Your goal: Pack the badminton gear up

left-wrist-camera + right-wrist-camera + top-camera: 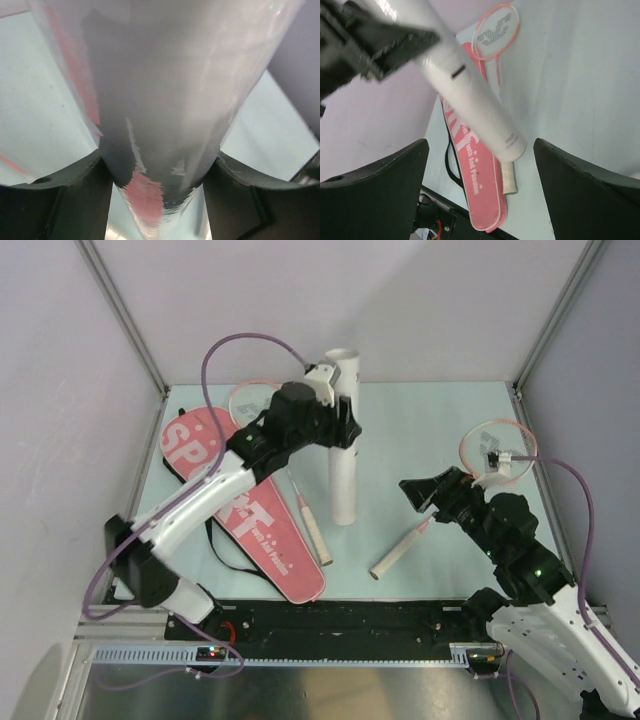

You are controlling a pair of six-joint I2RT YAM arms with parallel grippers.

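My left gripper point(342, 430) is shut on the long white tube point(343, 480) and holds it upright, its lower end on or just above the mat. In the left wrist view the tube point(165, 100) fills the gap between both fingers point(75, 200). My right gripper point(425, 498) is open and empty, to the right of the tube, above the shaft of one racket point(400, 552). That racket's pink head point(470, 445) is partly hidden by my right wrist camera. The other racket point(314, 532) lies beside the pink "SPORT" bag point(235, 500). No shuttlecock is in view.
The right wrist view shows the tube point(470, 95), the bag point(475, 180) with its black strap point(451, 172), a racket head point(496, 32) and a pale handle point(509, 182). A black rail point(330, 620) runs along the near table edge. Grey walls stand on three sides.
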